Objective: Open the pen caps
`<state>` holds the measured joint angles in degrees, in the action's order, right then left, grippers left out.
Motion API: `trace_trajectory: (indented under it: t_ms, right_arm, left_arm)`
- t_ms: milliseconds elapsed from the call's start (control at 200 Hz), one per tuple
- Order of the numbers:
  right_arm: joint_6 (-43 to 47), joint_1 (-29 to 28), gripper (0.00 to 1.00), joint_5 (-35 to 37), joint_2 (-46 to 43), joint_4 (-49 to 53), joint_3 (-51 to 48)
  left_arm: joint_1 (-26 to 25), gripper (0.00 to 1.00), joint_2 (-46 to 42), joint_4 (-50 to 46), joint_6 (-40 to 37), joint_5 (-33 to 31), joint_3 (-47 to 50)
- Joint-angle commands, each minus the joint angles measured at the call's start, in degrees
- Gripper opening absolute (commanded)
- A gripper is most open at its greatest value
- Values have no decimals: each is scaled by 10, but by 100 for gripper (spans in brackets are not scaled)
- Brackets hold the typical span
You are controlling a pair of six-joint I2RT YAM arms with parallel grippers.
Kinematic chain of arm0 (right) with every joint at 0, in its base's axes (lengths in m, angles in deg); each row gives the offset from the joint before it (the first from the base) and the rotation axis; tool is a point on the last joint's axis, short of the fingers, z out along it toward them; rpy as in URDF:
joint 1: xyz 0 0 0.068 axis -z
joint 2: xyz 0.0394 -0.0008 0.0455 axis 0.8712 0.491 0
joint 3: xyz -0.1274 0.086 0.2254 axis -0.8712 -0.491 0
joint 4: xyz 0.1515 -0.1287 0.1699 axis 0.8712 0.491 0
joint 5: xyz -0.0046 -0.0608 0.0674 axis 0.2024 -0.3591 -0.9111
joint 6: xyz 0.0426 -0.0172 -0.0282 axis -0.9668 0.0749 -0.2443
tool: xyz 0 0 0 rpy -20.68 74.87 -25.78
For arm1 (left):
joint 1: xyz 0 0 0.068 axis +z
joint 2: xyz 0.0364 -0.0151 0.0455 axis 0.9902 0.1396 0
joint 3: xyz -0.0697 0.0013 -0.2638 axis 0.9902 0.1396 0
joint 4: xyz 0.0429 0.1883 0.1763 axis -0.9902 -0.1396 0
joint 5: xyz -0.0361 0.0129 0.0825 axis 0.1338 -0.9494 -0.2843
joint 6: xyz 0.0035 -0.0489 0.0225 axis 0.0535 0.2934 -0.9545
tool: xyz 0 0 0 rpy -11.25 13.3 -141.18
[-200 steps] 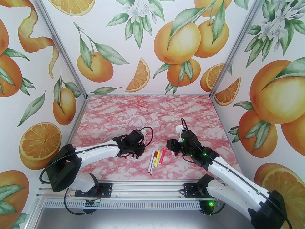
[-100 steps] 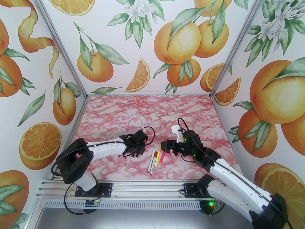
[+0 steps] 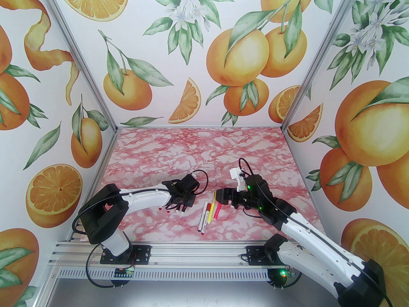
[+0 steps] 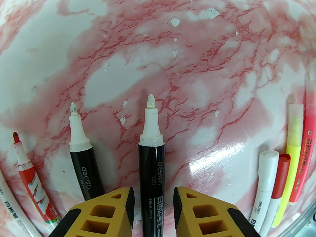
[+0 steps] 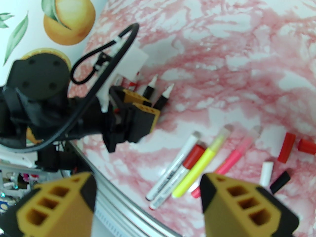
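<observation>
In the left wrist view an uncapped black pen point(image 4: 151, 157) with a white tip lies on the table between the fingers of my left gripper point(image 4: 151, 201). The jaws stand slightly apart, with a thin gap on each side of the barrel. Left of it lie another uncapped black pen point(image 4: 80, 162) and an uncapped red pen point(image 4: 29, 176). My right gripper point(image 5: 147, 189) hangs open and holds nothing, above several capped pens: white point(image 5: 172, 167), red-capped point(image 5: 184, 170), yellow point(image 5: 200, 167) and pink point(image 5: 232, 157). Loose pen caps lie to their right: red point(image 5: 286, 147), white point(image 5: 266, 173) and black point(image 5: 280, 178).
From above, my left gripper point(image 3: 182, 207) and right gripper point(image 3: 220, 197) face each other low over the pink marbled table point(image 3: 198, 152), with the capped pens point(image 3: 209, 214) between them. Orange-print walls close off the back and both sides. A metal rail point(image 3: 191, 256) runs along the near edge.
My left jaws have parted a little around the black pen, and that arm's elbow has risen. My right gripper has swung left toward the capped pens and opened wider.
</observation>
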<state>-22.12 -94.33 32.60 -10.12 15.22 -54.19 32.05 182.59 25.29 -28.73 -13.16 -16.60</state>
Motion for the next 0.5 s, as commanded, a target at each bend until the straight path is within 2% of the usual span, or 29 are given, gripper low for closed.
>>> trace_trajectory:
  t_ms: [0, 195, 375, 490]
  right_arm:
    - [9, -3, 74, -8, -12, 4, 8]
    - [10, -4, 74, -11, -14, 9, 15]
    - [12, -3, 75, -22, -15, 22, 26]
    - [34, -3, 76, -35, -21, 67, 50]
  left_arm:
    - [-3, 34, -26, -24, 0, -11, -23]
    - [-30, 34, -82, -65, 7, -10, -27]
    - [-58, 36, -122, -53, 41, 65, -6]
    - [-72, 36, -125, -27, 78, 108, 6]
